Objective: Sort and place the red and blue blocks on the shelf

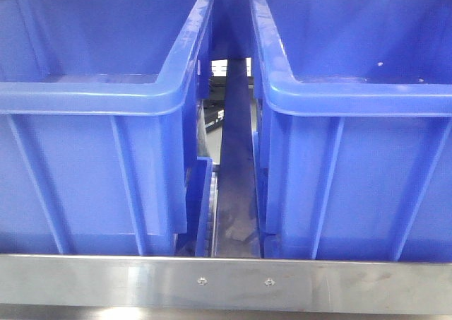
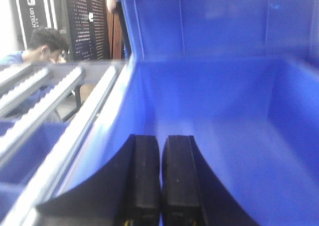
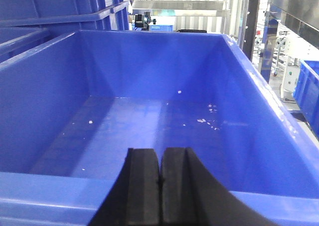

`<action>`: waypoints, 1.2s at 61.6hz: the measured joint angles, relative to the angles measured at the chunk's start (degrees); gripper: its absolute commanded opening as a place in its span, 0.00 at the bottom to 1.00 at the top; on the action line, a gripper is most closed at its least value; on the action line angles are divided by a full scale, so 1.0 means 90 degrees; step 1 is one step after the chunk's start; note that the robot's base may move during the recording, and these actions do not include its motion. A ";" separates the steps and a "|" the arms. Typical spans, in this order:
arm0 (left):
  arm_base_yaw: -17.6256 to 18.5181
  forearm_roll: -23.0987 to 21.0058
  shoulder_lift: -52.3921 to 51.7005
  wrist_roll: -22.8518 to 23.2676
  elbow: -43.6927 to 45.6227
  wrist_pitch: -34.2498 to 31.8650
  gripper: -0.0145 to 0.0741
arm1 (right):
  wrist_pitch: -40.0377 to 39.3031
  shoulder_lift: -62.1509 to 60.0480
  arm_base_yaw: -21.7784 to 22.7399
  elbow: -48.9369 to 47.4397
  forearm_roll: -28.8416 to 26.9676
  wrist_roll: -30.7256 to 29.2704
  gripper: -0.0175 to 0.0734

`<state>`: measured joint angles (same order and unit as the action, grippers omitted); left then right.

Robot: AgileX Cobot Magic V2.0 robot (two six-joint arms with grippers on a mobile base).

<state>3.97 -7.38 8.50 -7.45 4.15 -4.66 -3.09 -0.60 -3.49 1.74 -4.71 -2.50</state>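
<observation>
No red or blue block shows in any view. The shelf's brushed-steel front rail [image 1: 226, 283] with two screws runs across the bottom of the front view; its white roller tracks [image 2: 45, 111] show at the left of the left wrist view. My left gripper [image 2: 161, 138] is shut and empty, reaching into a large blue bin [image 2: 224, 101]. My right gripper [image 3: 160, 151] is shut and empty, just above the near rim of another large blue bin [image 3: 149, 116]. Neither gripper shows in the front view.
Two large blue bins [image 1: 99, 122] [image 1: 353, 122] stand side by side on the shelf with a narrow gap [image 1: 233, 179] between them. The right bin floor holds small white specks [image 3: 204, 120]. A seated person [image 2: 45, 46] is beyond the rollers.
</observation>
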 measured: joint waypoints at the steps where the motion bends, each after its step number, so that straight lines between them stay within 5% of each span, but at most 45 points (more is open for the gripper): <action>1: 0.0000 0.0014 -0.0100 0.0015 -0.0064 0.0019 0.30 | 0.0000 0.0000 0.0000 0.0000 0.0000 0.0000 0.25; 17: 0.0000 0.0056 -0.0964 0.0080 -0.0495 0.0354 0.30 | -0.0003 0.0000 0.0000 0.0000 0.0000 -0.0012 0.25; 74: 0.0000 0.0017 -0.0974 0.0094 -0.0495 0.0607 0.30 | -0.0014 0.0000 0.0000 0.0000 0.0000 -0.0012 0.25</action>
<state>3.97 -7.23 -0.27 -6.60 -0.30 0.80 -3.21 -0.60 -3.49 1.74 -4.71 -2.61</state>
